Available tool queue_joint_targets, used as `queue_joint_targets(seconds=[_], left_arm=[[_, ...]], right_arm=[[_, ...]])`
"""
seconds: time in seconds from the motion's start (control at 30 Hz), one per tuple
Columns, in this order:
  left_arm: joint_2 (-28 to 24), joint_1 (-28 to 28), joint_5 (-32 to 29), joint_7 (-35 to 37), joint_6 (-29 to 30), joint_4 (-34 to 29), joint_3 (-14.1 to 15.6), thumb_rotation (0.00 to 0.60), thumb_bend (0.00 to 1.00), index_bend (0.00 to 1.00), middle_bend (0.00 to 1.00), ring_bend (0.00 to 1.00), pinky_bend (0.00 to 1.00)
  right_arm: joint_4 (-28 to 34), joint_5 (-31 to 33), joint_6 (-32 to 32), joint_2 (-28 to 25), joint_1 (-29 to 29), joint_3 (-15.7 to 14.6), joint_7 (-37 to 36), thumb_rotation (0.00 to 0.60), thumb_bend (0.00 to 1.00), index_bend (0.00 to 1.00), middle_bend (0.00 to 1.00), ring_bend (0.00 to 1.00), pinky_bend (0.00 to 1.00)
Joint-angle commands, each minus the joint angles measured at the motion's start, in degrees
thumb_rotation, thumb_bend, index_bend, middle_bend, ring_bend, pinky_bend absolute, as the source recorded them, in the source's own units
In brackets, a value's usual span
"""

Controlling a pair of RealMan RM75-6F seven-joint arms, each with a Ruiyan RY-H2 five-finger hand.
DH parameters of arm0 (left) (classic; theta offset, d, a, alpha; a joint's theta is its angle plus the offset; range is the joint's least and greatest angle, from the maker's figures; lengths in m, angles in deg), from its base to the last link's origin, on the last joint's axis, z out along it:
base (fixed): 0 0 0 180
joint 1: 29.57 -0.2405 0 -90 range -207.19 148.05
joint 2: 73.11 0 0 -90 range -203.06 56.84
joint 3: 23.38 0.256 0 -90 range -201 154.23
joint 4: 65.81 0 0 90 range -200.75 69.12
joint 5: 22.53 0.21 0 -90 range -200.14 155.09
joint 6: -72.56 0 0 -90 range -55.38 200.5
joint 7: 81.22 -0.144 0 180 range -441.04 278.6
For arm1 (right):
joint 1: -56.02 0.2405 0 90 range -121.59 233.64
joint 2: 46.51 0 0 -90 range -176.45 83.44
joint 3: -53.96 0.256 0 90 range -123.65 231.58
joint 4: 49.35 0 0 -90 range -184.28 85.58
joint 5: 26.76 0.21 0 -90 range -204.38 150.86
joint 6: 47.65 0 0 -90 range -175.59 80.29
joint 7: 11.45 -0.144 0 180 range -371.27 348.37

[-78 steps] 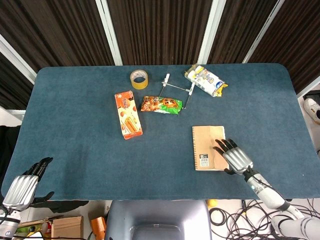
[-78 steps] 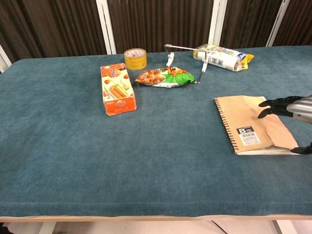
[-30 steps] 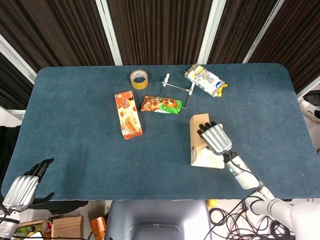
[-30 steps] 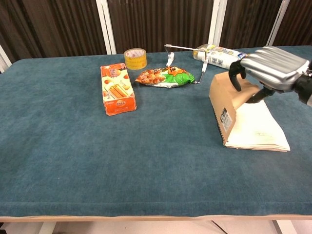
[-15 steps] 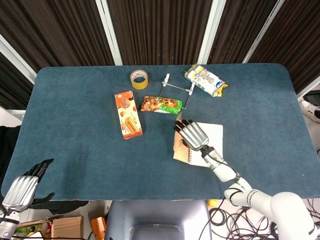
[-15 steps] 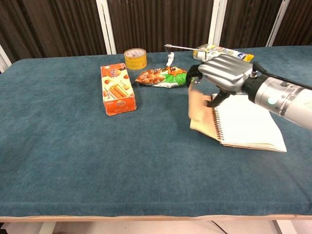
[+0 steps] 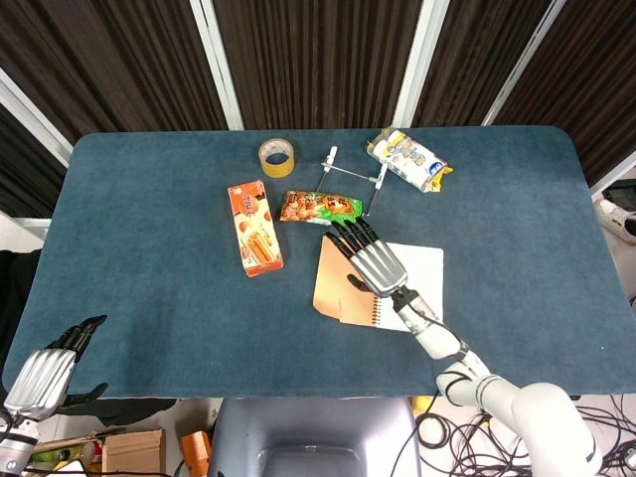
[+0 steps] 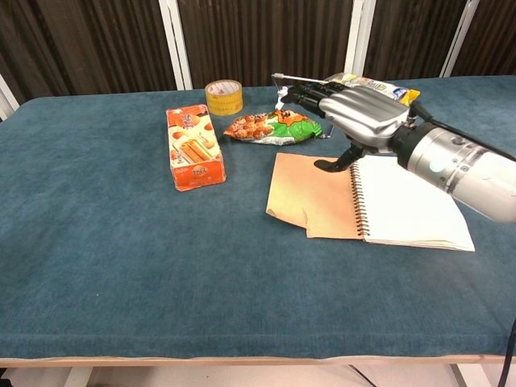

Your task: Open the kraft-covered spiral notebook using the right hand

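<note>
The kraft-covered spiral notebook (image 7: pixel 338 290) (image 8: pixel 313 196) lies open on the table. Its brown cover is folded flat to the left and a white page (image 7: pixel 417 273) (image 8: pixel 411 205) faces up on the right. My right hand (image 7: pixel 366 256) (image 8: pixel 355 113) hovers over the spiral and the inner cover, fingers spread and extended, holding nothing. My left hand (image 7: pixel 45 373) hangs off the table's near left corner with its fingers apart and empty; the chest view does not show it.
Behind the notebook lie a green snack bag (image 7: pixel 320 208) (image 8: pixel 272 127), a thin metal tool (image 7: pixel 353 179), a yellow-white packet (image 7: pixel 407 159) and a tape roll (image 7: pixel 277 156) (image 8: pixel 223 97). An orange biscuit box (image 7: pixel 254 227) (image 8: pixel 193 147) sits to the left.
My right hand swung the kraft cover from upright over to the left until it lay flat. It then let go of the cover and spread its fingers. The left hand stayed still.
</note>
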Motion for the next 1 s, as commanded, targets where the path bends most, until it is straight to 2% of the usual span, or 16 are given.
queue_joint_targets(seconds=[0.03, 0.07, 0.2, 0.33, 0.43, 0.57, 0.73, 1.0], left_arm=[[0.15, -0.01, -0.15, -0.41, 0.11, 0.01, -0.12, 0.600, 0.21, 0.10, 0.12, 0.17, 0.41], [0.25, -0.03, -0.26, -0.62, 0.18, 0.00, -0.20, 0.600, 0.21, 0.10, 0.12, 0.17, 0.41], [0.84, 0.05, -1.19, -1.66, 0.18, 0.08, -0.70, 0.600, 0.21, 0.10, 0.12, 0.17, 0.41], [1.53, 0.25, -2.66, -3.43, -0.23, -0.18, -1.24, 0.600, 0.21, 0.10, 0.12, 0.17, 0.41], [2.15, 0.31, -3.07, -4.93, 0.01, -0.15, -1.57, 0.600, 0.21, 0.10, 0.12, 0.17, 0.41], [3.33, -0.25, -3.38, -6.67, 1.82, 0.20, -2.17, 0.600, 0.21, 0.10, 0.10, 0.15, 0.41], [5.35, -0.60, -2.40, -8.37, 4.16, 1.83, -2.91, 0.600, 0.21, 0.10, 0.06, 0.12, 0.41], [7.64, -1.03, -2.89, -10.27, 6.46, 4.23, -4.26, 0.600, 0.21, 0.10, 0.04, 0.11, 0.40]], right_arm=[[9.75, -0.22, 5.62, -6.50, -5.27, -1.55, 2.44, 0.600, 0.24, 0.00, 0.00, 0.00, 0.06], [13.33, 0.04, 6.85, -8.69, -7.00, -2.07, 3.90, 0.600, 0.24, 0.00, 0.00, 0.00, 0.05], [35.80, 2.80, 12.36, -22.21, -17.11, -6.11, 13.72, 0.600, 0.24, 0.00, 0.00, 0.00, 0.02], [46.89, 2.40, 22.04, -30.42, -26.08, -9.90, 19.13, 0.600, 0.24, 0.00, 0.00, 0.00, 0.03], [49.52, 4.06, 26.98, -32.96, -31.71, -11.33, 20.40, 0.600, 0.24, 0.00, 0.00, 0.00, 0.04], [49.20, 8.10, 28.16, -33.75, -36.14, -11.46, 18.44, 0.600, 0.24, 0.00, 0.00, 0.00, 0.04], [49.02, 10.30, 24.75, -35.29, -36.98, -10.61, 15.43, 0.600, 0.24, 0.00, 0.00, 0.00, 0.06], [48.54, 7.73, 26.06, -35.21, -39.02, -9.93, 14.87, 0.600, 0.24, 0.00, 0.00, 0.00, 0.07]])
